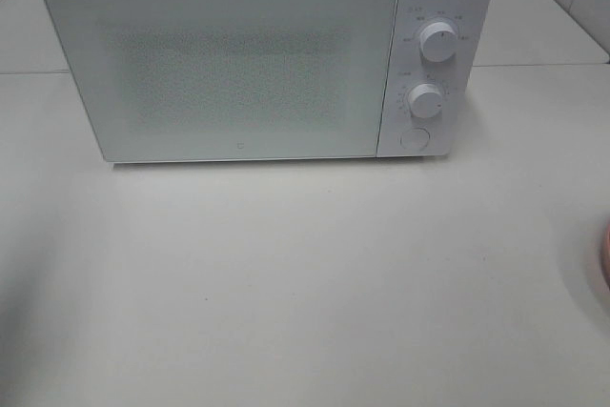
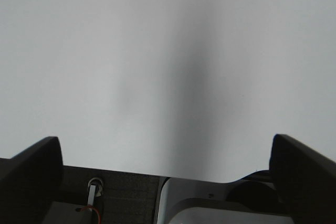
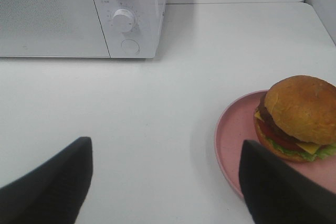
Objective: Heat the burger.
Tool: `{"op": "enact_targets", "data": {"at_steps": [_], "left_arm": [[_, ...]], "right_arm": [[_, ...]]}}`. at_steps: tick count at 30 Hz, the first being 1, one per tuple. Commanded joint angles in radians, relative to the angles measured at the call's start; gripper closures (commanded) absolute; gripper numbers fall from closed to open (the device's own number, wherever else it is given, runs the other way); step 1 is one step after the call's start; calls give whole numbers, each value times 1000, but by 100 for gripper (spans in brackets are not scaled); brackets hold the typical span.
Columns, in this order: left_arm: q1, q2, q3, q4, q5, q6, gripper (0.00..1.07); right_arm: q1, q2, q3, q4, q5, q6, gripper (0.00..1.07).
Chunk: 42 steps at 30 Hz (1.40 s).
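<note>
The burger (image 3: pixel 300 116), with a golden-brown bun, dark patty, cheese and lettuce, sits on a pink plate (image 3: pixel 233 142) in the right wrist view. My right gripper (image 3: pixel 165 182) hangs open above the white table, and its one finger overlaps the plate's near rim in that view. The white microwave (image 1: pixel 229 59) stands at the back of the table with its door closed. My left gripper (image 2: pixel 165 174) is open over bare table, nothing between its fingers. In the exterior high view neither gripper shows, and only a pink sliver of the plate (image 1: pixel 605 250) reaches the right edge.
The microwave has two white knobs (image 1: pixel 437 42) (image 1: pixel 425 100) and a round button (image 1: pixel 414 137) on its right panel. The white table (image 1: pixel 305 283) stretches in front of it. A table seam runs behind the microwave.
</note>
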Motion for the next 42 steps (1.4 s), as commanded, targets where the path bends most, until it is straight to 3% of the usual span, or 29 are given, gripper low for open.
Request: {"op": "enact_targets", "data": {"at_steps": [1, 10, 22, 42], "left_arm": [[4, -123, 86, 21, -51, -6, 6], [4, -499, 303, 77, -92, -6, 6], [4, -794, 322, 89, -57, -2, 7], [4, -982, 322, 46, -59, -5, 7]], "right_arm": [[-7, -30, 1, -1, -16, -2, 32], [-7, -30, 1, -1, -16, -2, 32], [-7, -30, 1, -1, -16, -2, 32], [-7, -30, 1, -1, -16, -2, 32]]}}
